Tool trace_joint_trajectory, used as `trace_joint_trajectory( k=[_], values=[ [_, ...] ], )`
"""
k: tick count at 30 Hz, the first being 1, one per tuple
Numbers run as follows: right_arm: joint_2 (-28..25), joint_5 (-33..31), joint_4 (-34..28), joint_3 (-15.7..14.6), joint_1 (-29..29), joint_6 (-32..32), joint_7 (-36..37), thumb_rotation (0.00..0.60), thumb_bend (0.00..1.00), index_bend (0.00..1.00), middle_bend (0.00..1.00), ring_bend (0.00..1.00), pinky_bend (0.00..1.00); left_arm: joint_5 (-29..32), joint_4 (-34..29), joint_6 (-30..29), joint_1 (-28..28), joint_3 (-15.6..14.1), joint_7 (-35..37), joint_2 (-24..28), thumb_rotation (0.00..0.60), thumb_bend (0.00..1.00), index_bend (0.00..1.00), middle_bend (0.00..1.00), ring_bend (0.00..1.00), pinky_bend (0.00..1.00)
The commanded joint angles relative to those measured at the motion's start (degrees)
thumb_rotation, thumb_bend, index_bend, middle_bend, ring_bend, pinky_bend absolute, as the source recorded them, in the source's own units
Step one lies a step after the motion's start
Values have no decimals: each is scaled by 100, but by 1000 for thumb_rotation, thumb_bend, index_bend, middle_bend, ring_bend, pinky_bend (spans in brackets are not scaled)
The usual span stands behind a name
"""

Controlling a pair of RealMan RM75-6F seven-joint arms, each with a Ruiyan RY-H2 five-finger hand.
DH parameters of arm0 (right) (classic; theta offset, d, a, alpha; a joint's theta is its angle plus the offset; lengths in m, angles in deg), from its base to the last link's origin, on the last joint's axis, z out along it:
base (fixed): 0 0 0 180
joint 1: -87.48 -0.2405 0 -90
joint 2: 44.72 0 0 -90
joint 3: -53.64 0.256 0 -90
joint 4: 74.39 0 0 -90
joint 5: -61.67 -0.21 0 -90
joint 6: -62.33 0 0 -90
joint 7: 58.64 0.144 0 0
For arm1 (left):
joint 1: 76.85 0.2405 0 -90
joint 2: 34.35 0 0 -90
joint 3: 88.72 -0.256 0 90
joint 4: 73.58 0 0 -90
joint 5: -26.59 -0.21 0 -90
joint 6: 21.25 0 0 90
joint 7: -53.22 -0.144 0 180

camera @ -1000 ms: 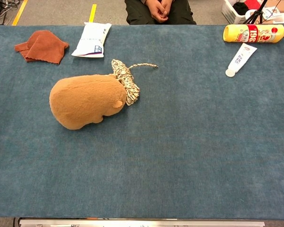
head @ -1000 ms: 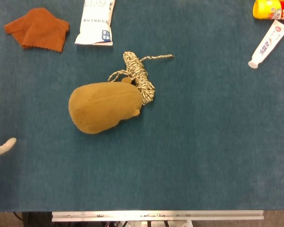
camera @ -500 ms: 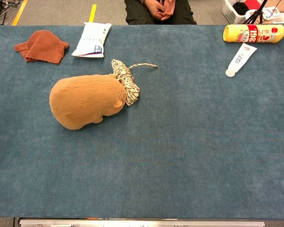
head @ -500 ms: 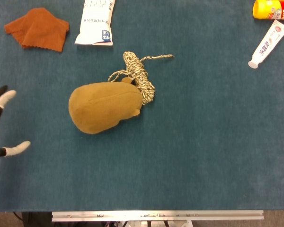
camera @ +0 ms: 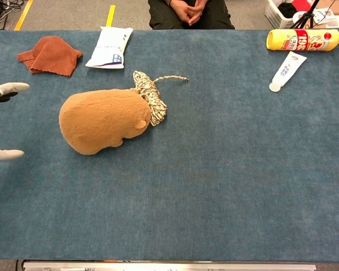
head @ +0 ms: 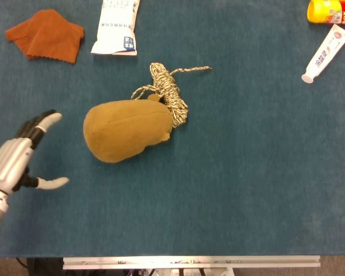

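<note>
My left hand (head: 20, 155) hovers over the blue table at the left, fingers spread and holding nothing. Only its fingertips (camera: 11, 88) show at the chest view's left edge. A tan plush toy (head: 126, 130) (camera: 101, 119) lies a short way to the right of that hand, apart from it. A coil of speckled rope (head: 168, 92) (camera: 151, 94) rests against the toy's far right side. My right hand appears in neither view.
A rust-coloured cloth (head: 46, 33) (camera: 50, 55) and a white packet (head: 116, 26) (camera: 109, 48) lie at the far left. A white tube (head: 326, 53) (camera: 285, 70) and a yellow bottle (head: 332, 11) (camera: 302, 39) lie far right. A seated person (camera: 190, 12) is behind the table.
My left hand has moved rightward into view from the left edge, toward the plush toy, fingers still spread. Nothing on the table has shifted.
</note>
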Motion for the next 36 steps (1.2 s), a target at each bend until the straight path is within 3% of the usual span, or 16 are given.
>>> trace_joint_trajectory(
  k=[1,15,29,36],
  values=[
    [-8,-10,-3,-4,9,6,33,600,294,160,240,70,143,-10,65,272,-191,-57,198,-129,521,44,1,0,0,13],
    [-54,-37,37,-21,67,-6,137,600,294,159,263,70,143,320,378,335,-345,112,58,-631,505,44,0,0,0,0],
    [-62,-73,83,-24,100,4,215,600,294,159,264,69,143,375,437,707,-470,-92,94,-883,512,44,0,0,0,0],
    [-75,-89,83,-1,117,-25,236,600,294,160,265,69,143,429,423,313,-409,117,244,-786,518,44,0,0,0,0]
  ],
)
